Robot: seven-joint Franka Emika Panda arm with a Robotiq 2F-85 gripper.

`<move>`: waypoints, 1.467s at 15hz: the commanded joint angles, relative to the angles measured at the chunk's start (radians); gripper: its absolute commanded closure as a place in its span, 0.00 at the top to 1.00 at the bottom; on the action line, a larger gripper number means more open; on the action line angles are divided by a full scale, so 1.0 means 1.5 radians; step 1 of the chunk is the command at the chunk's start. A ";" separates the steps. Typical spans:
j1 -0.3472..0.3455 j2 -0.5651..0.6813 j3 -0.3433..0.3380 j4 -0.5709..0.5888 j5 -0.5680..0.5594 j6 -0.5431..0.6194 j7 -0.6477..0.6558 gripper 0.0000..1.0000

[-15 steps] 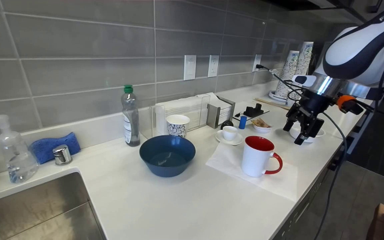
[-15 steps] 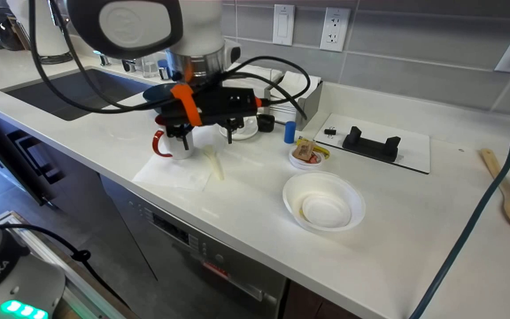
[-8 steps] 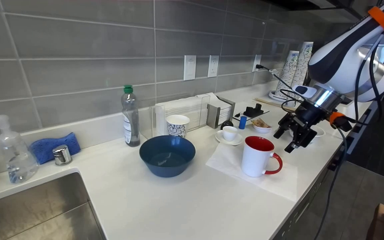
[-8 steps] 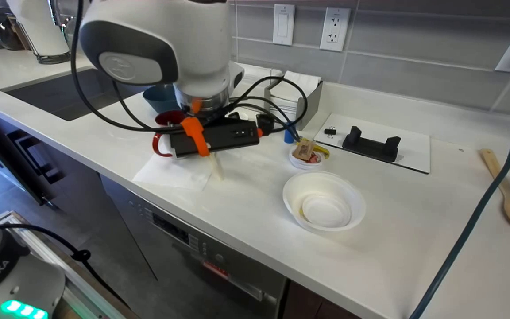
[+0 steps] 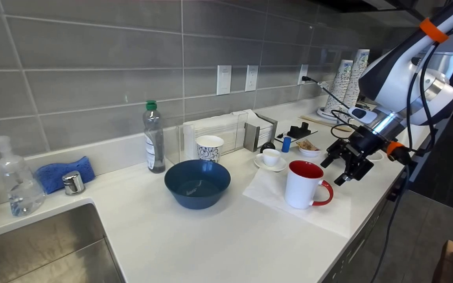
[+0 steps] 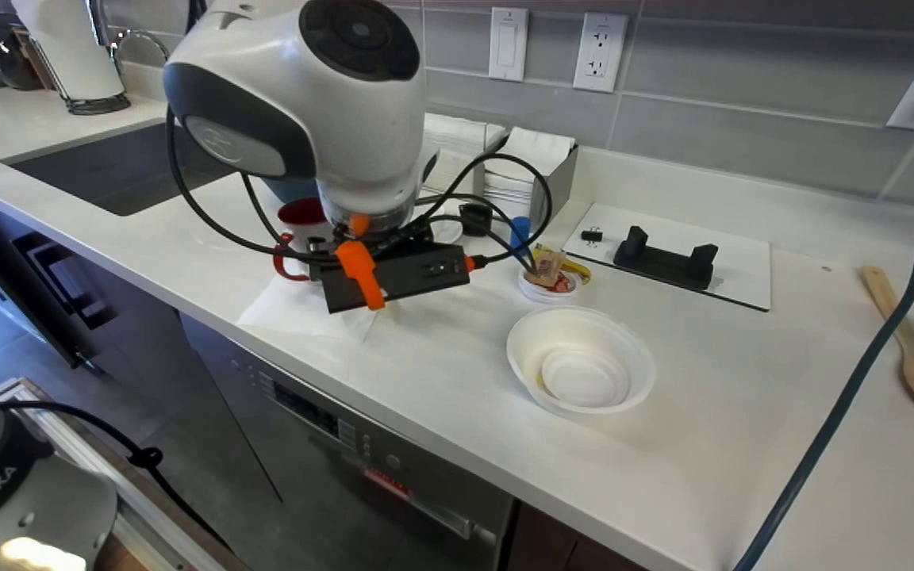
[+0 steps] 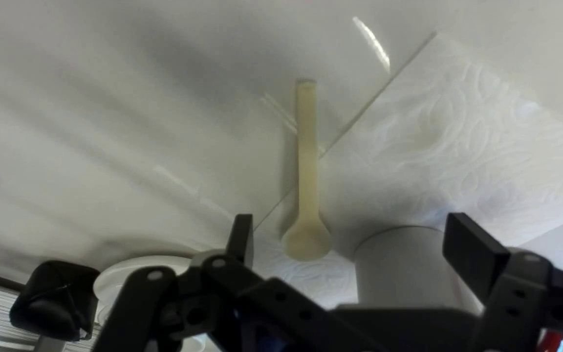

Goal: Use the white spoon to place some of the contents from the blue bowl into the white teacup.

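The white spoon lies in the wrist view, pale and short. Its bowl end rests on the paper towel and its handle reaches onto the counter. My gripper is open and empty above it; the spoon's bowl end shows between the fingers, nearer the left one. In an exterior view the gripper hangs tilted, right of the mug. The dark-blue bowl stands on the counter; its contents are hard to tell. The white teacup sits on its saucer behind the mug. The arm mostly hides the spoon in the exterior views.
A white mug with red handle stands on the paper towel, close to the gripper. A shallow white bowl, a small dish of packets and a blue cylinder stand nearby. Napkin holders line the wall.
The arm has tilted. The gripper has moved lower and closer to the mug, over the spoon. It stays open, and the objects have not moved.
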 commanded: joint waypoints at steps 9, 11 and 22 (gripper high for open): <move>0.003 0.165 0.000 0.091 0.140 -0.101 -0.125 0.52; -0.130 0.174 0.136 0.102 0.132 -0.097 -0.118 0.52; -0.324 0.179 0.340 0.120 0.108 -0.073 -0.104 0.07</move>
